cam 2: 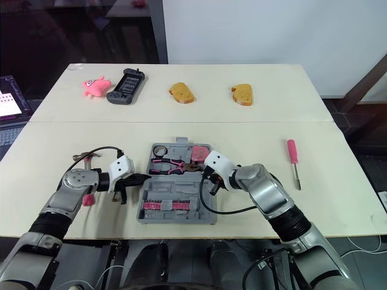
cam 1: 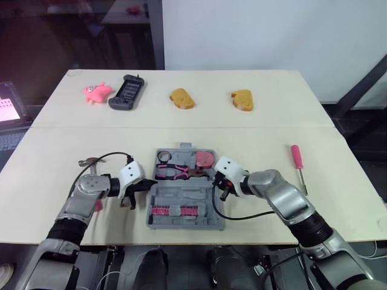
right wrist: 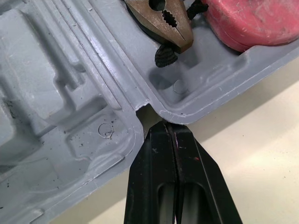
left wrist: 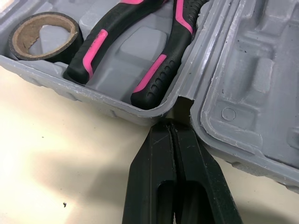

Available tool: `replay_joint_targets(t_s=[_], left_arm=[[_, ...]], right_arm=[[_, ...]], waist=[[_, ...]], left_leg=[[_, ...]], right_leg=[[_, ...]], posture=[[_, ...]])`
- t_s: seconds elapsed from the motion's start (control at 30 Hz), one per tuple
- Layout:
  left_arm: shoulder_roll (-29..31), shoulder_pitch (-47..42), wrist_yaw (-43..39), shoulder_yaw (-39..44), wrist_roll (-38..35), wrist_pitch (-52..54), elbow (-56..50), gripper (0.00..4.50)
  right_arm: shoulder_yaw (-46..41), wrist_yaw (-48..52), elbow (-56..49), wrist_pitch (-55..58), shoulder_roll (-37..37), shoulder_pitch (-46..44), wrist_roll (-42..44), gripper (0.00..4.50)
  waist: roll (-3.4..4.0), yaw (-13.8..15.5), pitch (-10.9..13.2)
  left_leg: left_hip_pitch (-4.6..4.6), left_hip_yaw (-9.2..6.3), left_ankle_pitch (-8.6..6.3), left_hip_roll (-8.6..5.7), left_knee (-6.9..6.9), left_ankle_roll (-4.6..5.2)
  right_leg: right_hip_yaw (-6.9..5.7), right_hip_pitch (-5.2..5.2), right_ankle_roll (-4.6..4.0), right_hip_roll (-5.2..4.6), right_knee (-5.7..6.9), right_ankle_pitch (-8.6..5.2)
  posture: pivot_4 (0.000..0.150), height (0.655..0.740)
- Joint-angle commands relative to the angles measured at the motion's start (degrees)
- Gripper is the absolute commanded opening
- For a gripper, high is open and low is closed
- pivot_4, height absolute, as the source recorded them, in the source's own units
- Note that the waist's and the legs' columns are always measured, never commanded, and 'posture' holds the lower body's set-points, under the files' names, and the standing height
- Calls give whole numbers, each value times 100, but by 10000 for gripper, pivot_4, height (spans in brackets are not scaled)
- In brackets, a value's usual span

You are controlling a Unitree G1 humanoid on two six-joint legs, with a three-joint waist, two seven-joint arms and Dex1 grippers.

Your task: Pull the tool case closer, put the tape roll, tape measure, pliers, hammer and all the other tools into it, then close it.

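A pale surface [cam 1: 54, 181] is seen bearing the open grey tool case [cam 1: 181, 194], which lies flat near the robot's edge at the middle. The left gripper [left wrist: 172, 128] is set against the case's left side at the hinge notch, its two black fingers pressed together on nothing; the right gripper [right wrist: 172, 127] is set likewise against the case's right side, fingers also pressed together. The hammer [cam 1: 89, 162] is left outside the case, to its left, partly hidden under the left arm. The pink-handled screwdriver [cam 1: 296, 158] is laid well apart from the case, to its right. Inside the case's far half, the pink-and-black pliers [cam 1: 175, 172] are laid across the middle, the pink tape measure [cam 1: 205, 159] is seated in the far right corner, and the tape roll [cam 1: 164, 156] is seated in the far left corner. A row of pink bits [cam 1: 172, 210] is held in the case's near half.
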Motion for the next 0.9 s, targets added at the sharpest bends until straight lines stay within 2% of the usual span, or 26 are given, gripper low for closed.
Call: replay_joint_targets(t_s=[0.03, 0.23, 0.37, 0.43, 0.5, 0.57, 0.7, 0.77, 0.8, 0.9], left_arm=[[334, 133, -99, 237, -125, -116, 46, 417], [1025, 665, -545, 1001, -959, 63, -628, 417], [1669, 1536, -975, 1970, -1792, 361, -1558, 417], [1888, 1932, -1063, 2526, -2167, 577, -1860, 5493], [2141, 2356, -1145, 3032, -2313, 759, -1904, 12528], [2320, 2730, -1200, 3436, -2312, 784, -1706, 22448], [2539, 3250, -1160, 4159, -2179, 583, -880, 43776], [2627, 3346, -1127, 4373, -2075, 343, -270, 45000], [2645, 3375, -1117, 4435, -2028, 216, -21, 45000], [2650, 3456, -1135, 4459, -1921, -117, 434, 45000]], right_arm=[[-244, 168, -67, -169, -436, 165, 41, 0], [-1371, 644, -798, -542, -1009, 612, 774, 0], [-2725, 1100, -1203, -881, -1563, 1470, 1404, 0], [-3441, 1387, -1166, -1157, -1816, 1998, 1653, 0], [-4183, 1782, -1120, -1467, -2060, 2613, 1855, 5213], [-4852, 2070, -1119, -1632, -2121, 3087, 2143, 12154], [-5771, 2434, -645, -2212, -2210, 3968, 2111, 33233], [-6099, 2547, -328, -2424, -2248, 4193, 2129, 42848], [-6205, 2571, -173, -2515, -2264, 4237, 2141, 44589], [-6264, 2659, 180, -2817, -2344, 4355, 2049, 44589]], waist=[[0, -3, 1], [3, -14, 11], [2, -5, 14], [1, 13, 16], [2, 22, 20], [2, 4, 20], [5, -35, 22], [4, -42, 23], [5, -51, 23], [5, -82, 23]], left_leg=[[-2, 0, 0, 0, 0, 0], [-12, 2, 0, 3, -9, 0], [-15, 3, 0, 5, -16, 0], [-13, 7, -2, 5, -17, -1], [-12, 7, -1, 4, -15, -1], [-8, 9, -2, 4, -14, -1], [6, 19, -1, 7, -13, -1], [8, 24, -2, 7, -13, -1], [8, 25, -2, 7, -13, -1], [7, 31, -2, 7, -15, -2]], right_leg=[[0, -3, 0, 0, 0, 0], [1, -21, -1, 1, 0, 0], [1, -23, -2, -1, -2, -1], [1, -16, 0, -5, -11, -3], [0, -13, 0, -8, -12, -5], [2, -10, -1, -7, -14, -8], [7, -6, -38, -5, -14, -29], [10, -8, -41, -6, -14, -31], [11, -9, -41, -6, -14, -32], [15, -13, -42, -8, -14, -32]], posture=[[1500, 7400], [1500, 7400], [1500, 7400], [1500, 7400], [1500, 7400], [1500, 7400], [1500, 7400], [1500, 7400], [1500, 7400], [1500, 7400]])
